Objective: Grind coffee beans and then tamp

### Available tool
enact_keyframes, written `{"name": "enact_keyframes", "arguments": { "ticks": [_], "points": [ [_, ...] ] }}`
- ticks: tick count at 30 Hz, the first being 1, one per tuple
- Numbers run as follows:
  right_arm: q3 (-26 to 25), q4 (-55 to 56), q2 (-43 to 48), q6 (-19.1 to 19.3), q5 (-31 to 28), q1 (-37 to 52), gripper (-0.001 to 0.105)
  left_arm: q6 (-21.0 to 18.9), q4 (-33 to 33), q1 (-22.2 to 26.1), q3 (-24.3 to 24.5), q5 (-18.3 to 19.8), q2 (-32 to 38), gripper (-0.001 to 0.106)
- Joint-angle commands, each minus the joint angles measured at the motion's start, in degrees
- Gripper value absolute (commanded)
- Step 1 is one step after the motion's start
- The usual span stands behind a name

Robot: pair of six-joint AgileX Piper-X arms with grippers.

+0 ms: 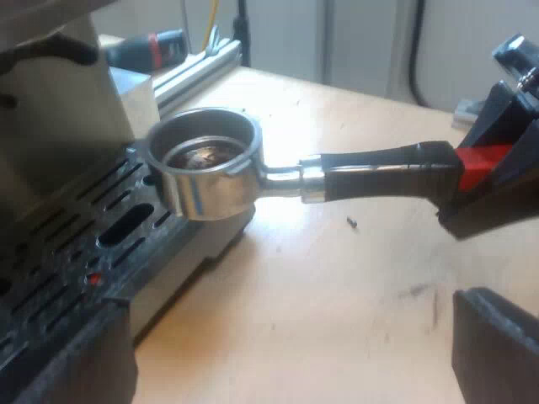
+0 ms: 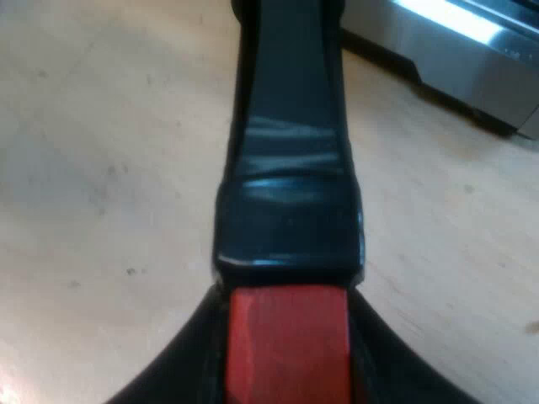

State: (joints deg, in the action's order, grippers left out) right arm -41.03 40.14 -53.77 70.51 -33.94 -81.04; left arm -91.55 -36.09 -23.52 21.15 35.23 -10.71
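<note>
The metal holder [image 1: 206, 164] hangs level with its basket over the edge of the espresso machine's drip tray [image 1: 101, 252]; dark grounds lie in the basket. Its dark handle [image 1: 379, 171] runs out over the wooden table to the red end [image 1: 478, 164]. My right gripper [image 1: 493, 181] is shut on that end. Up close, the right gripper [image 2: 286, 370] has its black fingers pressed to both sides of the red end [image 2: 288, 337], below the dark handle [image 2: 290, 151]. My left gripper [image 1: 286, 362] is open, its fingers [image 1: 497, 349] wide apart low over the table, holding nothing.
The machine's steel body [image 1: 59, 126] rises beside the basket, and its base [image 2: 459, 50] lies beyond the handle. A red-and-black tool [image 1: 156, 49] and an aluminium rail [image 1: 198, 67] lie behind the machine. A small dark speck [image 1: 351, 222] sits on the table [image 1: 337, 295].
</note>
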Motion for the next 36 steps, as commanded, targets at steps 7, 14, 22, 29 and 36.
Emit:
{"name": "enact_keyframes", "arguments": {
  "ticks": [7,14,22,29,36],
  "points": [
    [-0.2,-0.5,1.2,12.9,4.2,0.3,0.0,0.7,-14.4,-0.3,7.9,-4.0,0.0,0.078],
    [3.1,-2.8,-1.7,17.3,10.7,4.3,0.0,0.7,-20.6,-0.3,8.0,-7.6,0.0,0.078],
    [4.2,-8.7,-6.8,23.0,18.6,10.7,0.0,1.1,-20.6,-0.3,8.0,-7.6,-5.6,0.078],
    [4.2,-10.2,-11.1,23.1,19.4,12.2,0.0,4.7,-16.4,-0.3,8.0,-7.1,-14.7,0.078],
    [4.7,-11.2,-13.9,23.1,19.2,12.2,0.0,4.7,-14.3,-0.3,8.0,-5.9,-18.1,0.078]
  ]
}}
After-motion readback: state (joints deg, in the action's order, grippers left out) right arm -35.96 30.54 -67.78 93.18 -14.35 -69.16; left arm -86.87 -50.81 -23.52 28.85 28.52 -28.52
